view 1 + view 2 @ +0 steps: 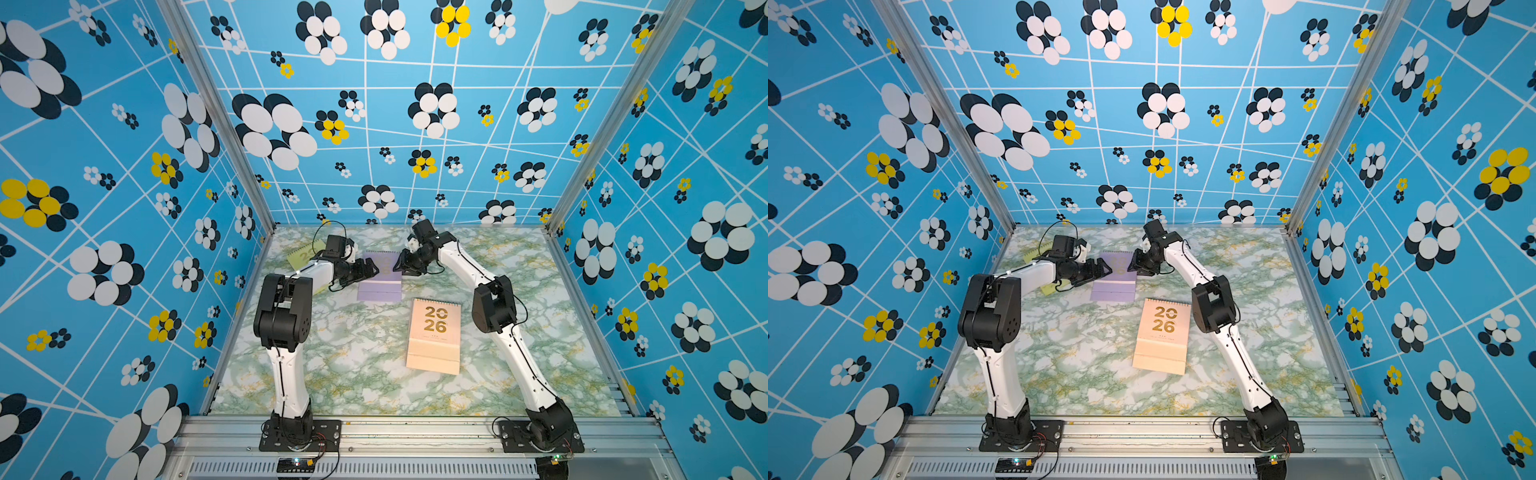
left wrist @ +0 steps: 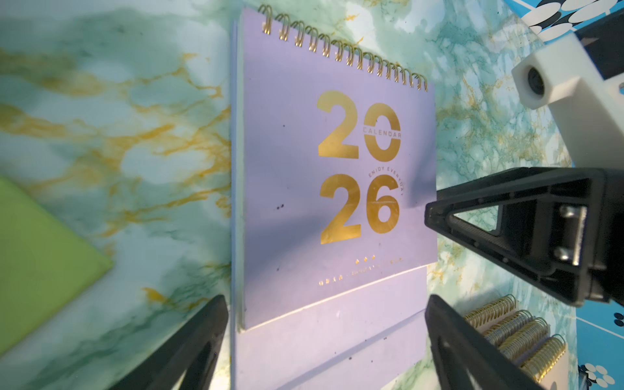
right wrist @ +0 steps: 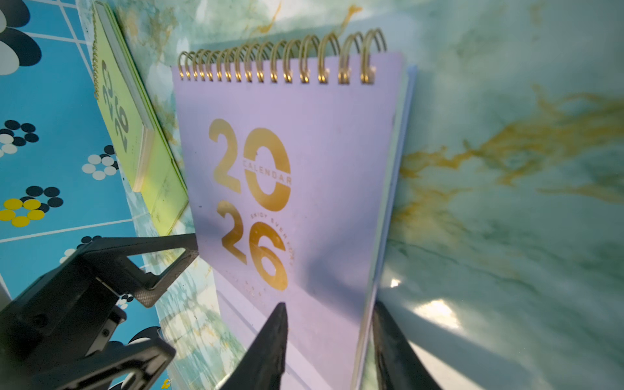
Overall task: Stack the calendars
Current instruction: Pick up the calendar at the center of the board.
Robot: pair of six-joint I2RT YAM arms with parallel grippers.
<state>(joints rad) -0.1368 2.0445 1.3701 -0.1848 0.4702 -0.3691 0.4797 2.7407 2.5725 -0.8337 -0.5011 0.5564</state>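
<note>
Front rail [image 1: 415, 428], where both my arms are bolted, sits closest. Just past it on the marbled table [image 1: 353, 382] lies the peach calendar [image 1: 434, 336], flat, cover up, well apart from the rest. Farther back, near the middle, is the lilac calendar [image 1: 379, 286], and both my tools are at it. My left gripper [image 1: 372, 269] hangs over its left edge with the jaws wide apart; in the left wrist view its fingers [image 2: 196, 341] show either side of the cover and clamp nothing. My right gripper [image 1: 400, 268] is at the opposite edge with the jaws partly drawn in, one of its fingers [image 3: 273, 337] over the cover and the other beyond the edge. I cannot tell whether it pinches the calendar or only rests there. Under the lilac cover its own folded stand [image 2: 237, 169] peeks out, so I judge that a single calendar, not yet stacked. The yellow-green calendar [image 1: 300, 254] lies near the left wall, partly under my left arm, close beside the lilac one but not on it. Rows of gold coils [image 2: 513, 329] by the peach one hint at more than one there; I cannot count them. By my reckoning the job is partly done: three separate spots have yet to be gathered into one stack.
</note>
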